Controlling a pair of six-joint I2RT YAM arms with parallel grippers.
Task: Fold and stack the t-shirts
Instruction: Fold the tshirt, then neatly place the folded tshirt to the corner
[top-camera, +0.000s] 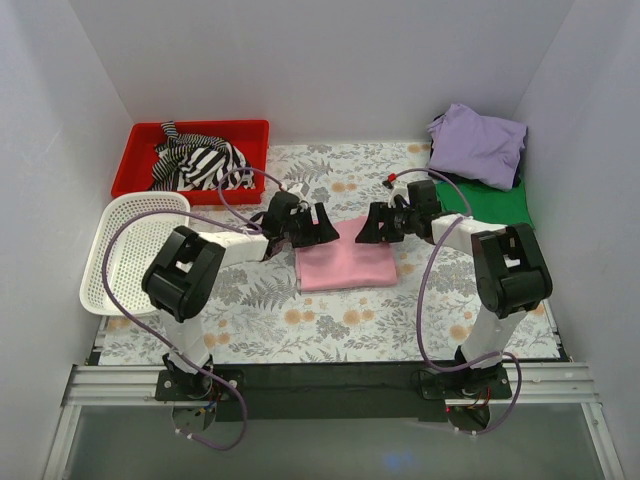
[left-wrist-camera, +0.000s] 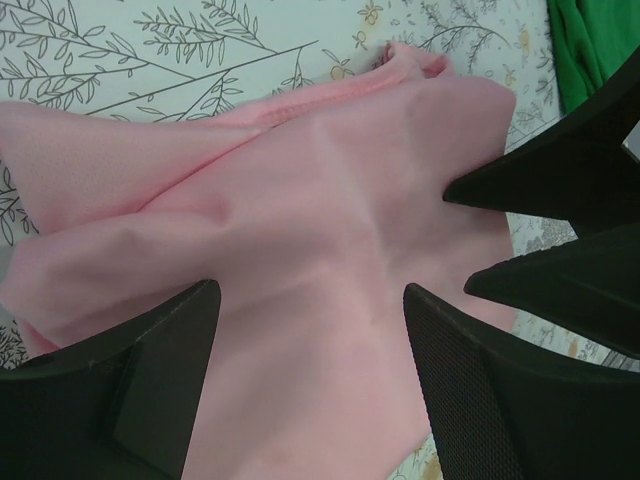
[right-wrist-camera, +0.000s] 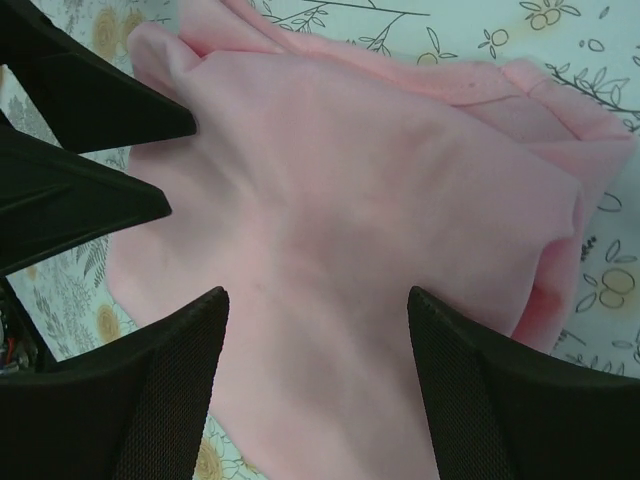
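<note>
A light pink t-shirt (top-camera: 345, 263) lies folded into a small rectangle on the floral table cover, between the two arms. My left gripper (top-camera: 322, 227) hovers over its upper left edge, jaws open, nothing held; in the left wrist view the pink t-shirt (left-wrist-camera: 300, 230) fills the gap between the fingers (left-wrist-camera: 470, 390). My right gripper (top-camera: 365, 228) is over the upper right edge, also open and holding nothing, with the pink t-shirt (right-wrist-camera: 380, 200) beneath it. A lavender t-shirt (top-camera: 478, 145) lies bunched at the back right, partly on a green t-shirt (top-camera: 490, 203).
A red bin (top-camera: 140, 150) at the back left holds a black-and-white striped garment (top-camera: 200, 163). A white mesh basket (top-camera: 125, 250) sits at the left edge. White walls close in the table on three sides.
</note>
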